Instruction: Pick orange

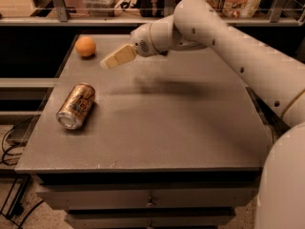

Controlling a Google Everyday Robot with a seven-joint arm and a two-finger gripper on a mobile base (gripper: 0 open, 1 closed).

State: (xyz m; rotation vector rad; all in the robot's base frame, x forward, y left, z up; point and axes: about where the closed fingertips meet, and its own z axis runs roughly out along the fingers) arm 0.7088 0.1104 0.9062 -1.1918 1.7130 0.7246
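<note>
In the camera view, the orange [86, 46] sits by itself at the far left corner of the grey table [190, 128], close to the back edge, with open surface around it. The gripper [116, 57] hangs above the table's far left part, near the orange on its right side but apart from it. Its tan tip is angled left and slightly down toward the fruit, which looks like an approach from the side. Whether it is released or clenched cannot be told from this angle; nothing is visibly held in it. The white arm [228, 37] reaches in from the right edge across the back of the table, a path that keeps it away from the drink can [76, 106]. That can lies on its side near the left edge, about midway along it, well apart from both the orange and the gripper, so it should not interfere. The pick appears not yet made, and the next move is likely a short advance leftward and down.
</note>
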